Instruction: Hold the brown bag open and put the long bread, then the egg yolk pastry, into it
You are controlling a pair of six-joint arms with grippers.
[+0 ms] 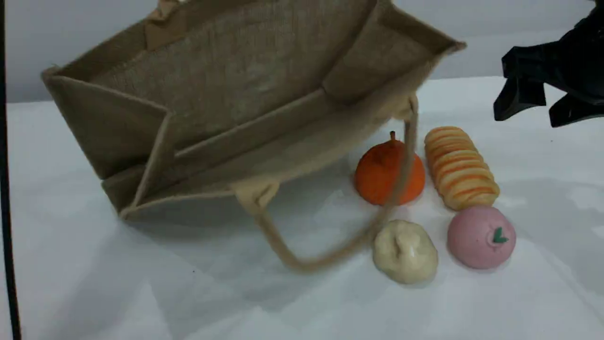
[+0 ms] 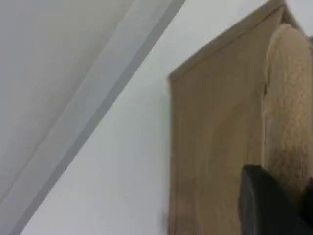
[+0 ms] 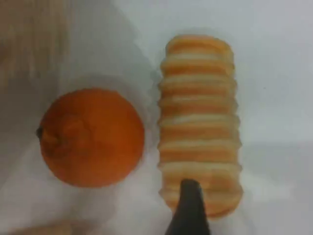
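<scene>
Scene view: the brown bag (image 1: 226, 85) tilts mouth-forward at upper left. The long bread (image 1: 460, 167) and egg yolk pastry (image 1: 405, 251) lie at lower right. The right gripper (image 1: 531, 117) is spread apart at upper right.
Left wrist view: the left gripper (image 2: 279, 205) is clamped on the bag's beige handle (image 2: 288, 98).
Right wrist view: the bread is at centre, with an orange fruit shape (image 3: 93, 137) to its left.

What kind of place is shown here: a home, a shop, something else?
Probably a robot test bench: a white-covered table against a plain wall, toy-like foods such as the long bread beside a brown bag, and the robot's black right hand above.
</scene>
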